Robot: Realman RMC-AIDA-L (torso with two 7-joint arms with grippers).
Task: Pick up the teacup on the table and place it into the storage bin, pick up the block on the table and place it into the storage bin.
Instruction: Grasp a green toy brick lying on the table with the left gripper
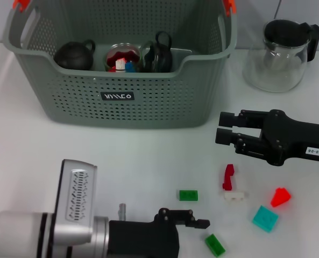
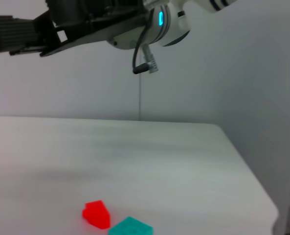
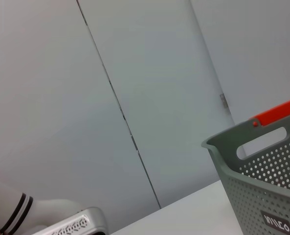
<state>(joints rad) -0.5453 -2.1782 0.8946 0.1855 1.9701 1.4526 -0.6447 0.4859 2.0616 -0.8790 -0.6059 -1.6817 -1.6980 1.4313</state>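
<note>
The grey-green storage bin [image 1: 148,102] [image 3: 262,191] stands at the back of the table. Inside it lie a black teapot [image 1: 73,55], a glass cup holding red pieces [image 1: 121,57] and a black-handled cup [image 1: 158,54]; I cannot tell which is the teacup, and none stands on the table. Loose blocks lie at the front right: green [image 1: 188,195], dark red [image 1: 228,177], white [image 1: 234,195], red [image 1: 281,197] [image 2: 97,214], teal [image 1: 265,218] [image 2: 130,227] and another green [image 1: 215,244]. My right gripper [image 1: 224,127] [image 2: 8,34] hovers open and empty above the dark red block. My left gripper [image 1: 201,222] sits low at the front, near the green blocks.
A glass pitcher with a black lid [image 1: 280,54] stands at the back right beside the bin. The bin has orange handle clips [image 1: 20,4]. The table's right edge [image 2: 252,181] shows in the left wrist view. My left arm's silver casing [image 1: 76,196] fills the front left.
</note>
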